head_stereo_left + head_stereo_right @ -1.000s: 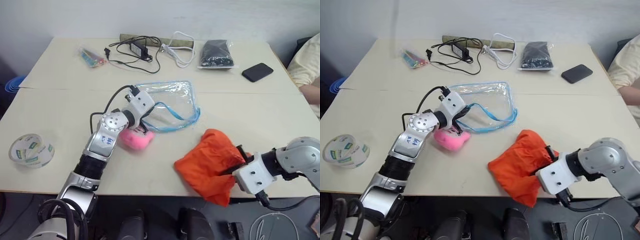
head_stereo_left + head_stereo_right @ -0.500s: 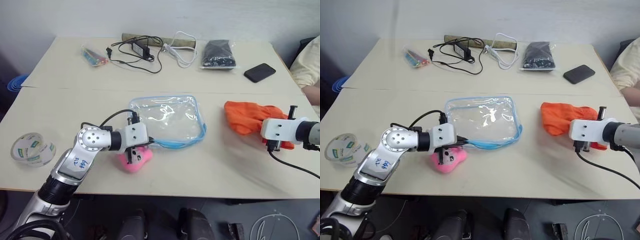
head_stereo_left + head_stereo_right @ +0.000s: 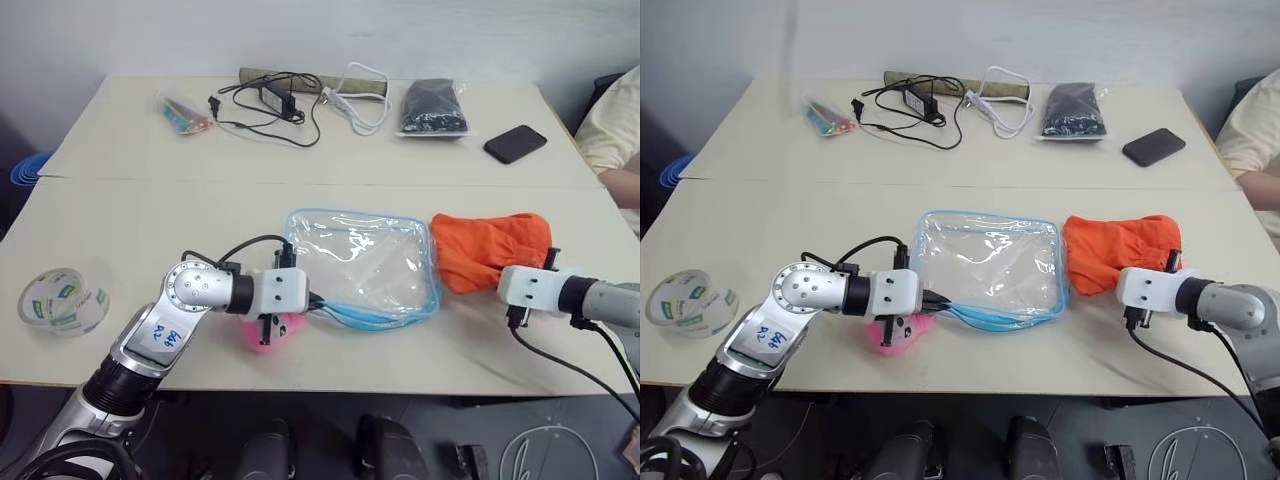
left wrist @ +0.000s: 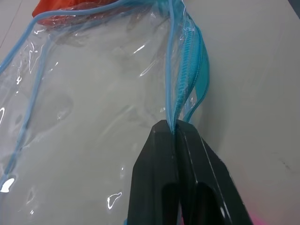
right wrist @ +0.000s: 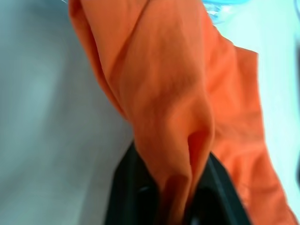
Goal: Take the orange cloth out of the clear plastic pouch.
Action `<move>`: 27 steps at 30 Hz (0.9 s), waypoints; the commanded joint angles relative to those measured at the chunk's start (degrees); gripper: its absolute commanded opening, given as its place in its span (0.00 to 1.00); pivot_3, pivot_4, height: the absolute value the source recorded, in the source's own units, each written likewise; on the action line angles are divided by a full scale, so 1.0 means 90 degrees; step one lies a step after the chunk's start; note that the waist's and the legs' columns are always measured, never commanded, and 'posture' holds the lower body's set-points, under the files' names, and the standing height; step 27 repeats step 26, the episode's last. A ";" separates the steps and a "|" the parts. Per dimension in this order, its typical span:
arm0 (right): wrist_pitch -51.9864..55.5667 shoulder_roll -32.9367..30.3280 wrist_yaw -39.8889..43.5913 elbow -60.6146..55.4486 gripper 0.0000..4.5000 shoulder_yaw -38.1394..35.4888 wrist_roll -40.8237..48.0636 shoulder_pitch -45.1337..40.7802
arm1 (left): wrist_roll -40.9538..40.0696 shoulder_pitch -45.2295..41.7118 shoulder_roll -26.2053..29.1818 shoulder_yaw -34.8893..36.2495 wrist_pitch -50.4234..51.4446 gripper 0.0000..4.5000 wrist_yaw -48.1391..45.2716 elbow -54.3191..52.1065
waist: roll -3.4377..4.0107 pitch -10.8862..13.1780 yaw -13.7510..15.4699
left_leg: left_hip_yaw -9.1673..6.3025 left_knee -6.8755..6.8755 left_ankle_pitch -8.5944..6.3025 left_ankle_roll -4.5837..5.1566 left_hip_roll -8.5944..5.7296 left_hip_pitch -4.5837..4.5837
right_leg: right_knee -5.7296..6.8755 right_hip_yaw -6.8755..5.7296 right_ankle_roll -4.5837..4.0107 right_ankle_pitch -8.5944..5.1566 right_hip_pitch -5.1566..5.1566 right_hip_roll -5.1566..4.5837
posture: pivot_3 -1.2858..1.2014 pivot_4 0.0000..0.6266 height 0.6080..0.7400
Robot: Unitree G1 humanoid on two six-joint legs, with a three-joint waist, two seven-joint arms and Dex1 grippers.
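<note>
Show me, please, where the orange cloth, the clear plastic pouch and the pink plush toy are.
orange cloth [image 3: 492, 247], left eye view, middle of its folds.
clear plastic pouch [image 3: 365, 268], left eye view, its clear face.
pink plush toy [image 3: 902, 333], right eye view, its visible lower part.

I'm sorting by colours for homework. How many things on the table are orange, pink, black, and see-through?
Orange: 1, the orange cloth
Pink: 1, the pink plush toy
Black: 3, the phone, the bag of black items, the black charger
See-through: 2, the clear plastic pouch, the tape roll
Total: 7
</note>
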 commanded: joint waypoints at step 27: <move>0.3710 -0.1851 0.3541 0.3041 1.00 -0.2753 0.2968 0.0028 | -0.2739 0.2579 0.2612 0.5578 0.1558 0.99 -0.1067 0.1438 | 0.0015 0.0007 -0.0089 | 0.0008 -0.0045 -0.0022 0.0004 0.0011 0.0077 | -0.0034 0.0044 -0.0011 -0.0007 0.0023 0.0000 | 0.52 0.24 1.00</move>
